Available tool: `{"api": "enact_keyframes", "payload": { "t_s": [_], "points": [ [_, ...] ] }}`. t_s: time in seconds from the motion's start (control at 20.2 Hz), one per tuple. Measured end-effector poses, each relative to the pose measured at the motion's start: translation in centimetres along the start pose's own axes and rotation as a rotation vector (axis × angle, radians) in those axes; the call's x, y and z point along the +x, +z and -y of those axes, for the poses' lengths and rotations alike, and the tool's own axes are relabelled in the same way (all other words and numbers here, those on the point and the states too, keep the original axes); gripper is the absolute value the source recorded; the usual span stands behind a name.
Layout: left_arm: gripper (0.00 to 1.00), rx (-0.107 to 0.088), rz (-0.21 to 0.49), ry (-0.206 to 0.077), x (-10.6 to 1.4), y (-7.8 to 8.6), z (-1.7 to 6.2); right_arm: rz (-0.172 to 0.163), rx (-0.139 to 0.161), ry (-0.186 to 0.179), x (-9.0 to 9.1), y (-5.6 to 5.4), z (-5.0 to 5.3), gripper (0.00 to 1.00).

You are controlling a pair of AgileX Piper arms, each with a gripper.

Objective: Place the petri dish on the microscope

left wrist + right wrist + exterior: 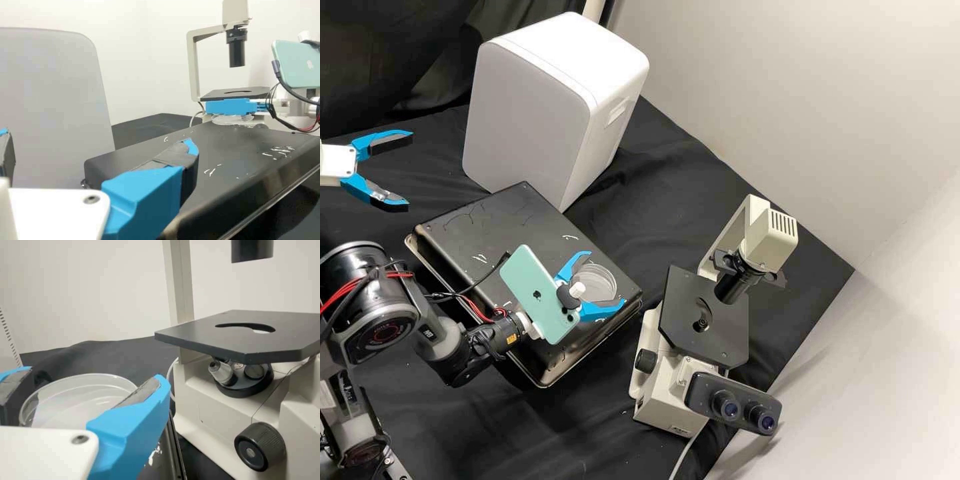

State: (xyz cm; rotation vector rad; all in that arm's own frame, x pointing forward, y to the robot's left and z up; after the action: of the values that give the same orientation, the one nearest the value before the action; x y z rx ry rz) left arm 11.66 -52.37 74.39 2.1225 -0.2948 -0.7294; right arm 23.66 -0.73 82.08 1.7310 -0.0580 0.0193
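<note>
The clear petri dish [596, 283] is held just above a black tray [487, 233], near the corner closest to the microscope [693, 373]. My right gripper [607, 280] is closed on the dish, with one blue finger on each side. In the right wrist view the dish [75, 400] sits between the fingers [142, 405], and the black stage [240, 337] stands just beyond it and higher. My left gripper [403, 170] hangs open with nothing in it at the bench's far left, beyond the tray. In the left wrist view, the left gripper [95, 150] faces the tray [240, 155] and the dish [230, 119].
A tall white box [553, 100] stands behind the tray. A mint-green phone-like device [537, 293] is mounted on the right wrist. The microscope's lamp head [767, 233] overhangs the stage [707, 320]. A white wall runs along the bench's right side.
</note>
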Motion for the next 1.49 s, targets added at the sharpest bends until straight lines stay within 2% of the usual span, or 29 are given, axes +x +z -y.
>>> {"api": "enact_keyframes", "payload": {
  "t_s": [0.15, 0.25, 0.45, 0.5, 0.74, 0.79, 0.94, 1.19, 1.49],
  "points": [
    [1.00, -0.006, -0.004, -0.001, 0.0, 0.0, 0.02, -0.009, 0.004, -0.026, 0.1, -0.3, 0.7, 0.00],
    [1.00, -0.006, -0.004, -0.001, 0.0, 0.0, 0.02, -0.001, 0.006, -0.062, 0.3, -0.2, 1.7, 0.00],
    [1.00, -0.006, -0.024, 0.001, 0.0, -0.3, -0.02, 0.010, -0.018, -0.117, 1.1, 0.1, 3.3, 0.00],
    [1.00, -0.006, -0.024, 0.001, 0.0, -0.3, -0.02, 0.005, -0.033, -0.115, 1.2, 0.1, 3.5, 0.00],
    [1.00, -0.006, -0.024, 0.001, 0.0, -0.3, -0.02, 0.005, -0.047, -0.110, 1.4, 0.3, 3.7, 0.00],
    [1.00, -0.006, -0.024, 0.001, 0.0, -0.3, -0.02, 0.009, -0.047, -0.112, 1.4, 0.4, 3.8, 1.00],
    [1.00, -0.008, -0.014, -0.001, 0.0, -0.1, 0.00, 0.010, -0.048, -0.111, 1.4, 0.4, 3.8, 1.00],
    [1.00, -0.005, -0.005, -0.003, 0.0, 0.0, 0.04, 0.016, -0.079, -0.100, 1.4, 0.5, 3.7, 1.00],
    [1.00, -0.004, -0.014, -0.002, 0.0, -0.1, 0.02, 0.003, -0.078, -0.084, 1.2, 0.0, 3.2, 1.00]
  ]
}}
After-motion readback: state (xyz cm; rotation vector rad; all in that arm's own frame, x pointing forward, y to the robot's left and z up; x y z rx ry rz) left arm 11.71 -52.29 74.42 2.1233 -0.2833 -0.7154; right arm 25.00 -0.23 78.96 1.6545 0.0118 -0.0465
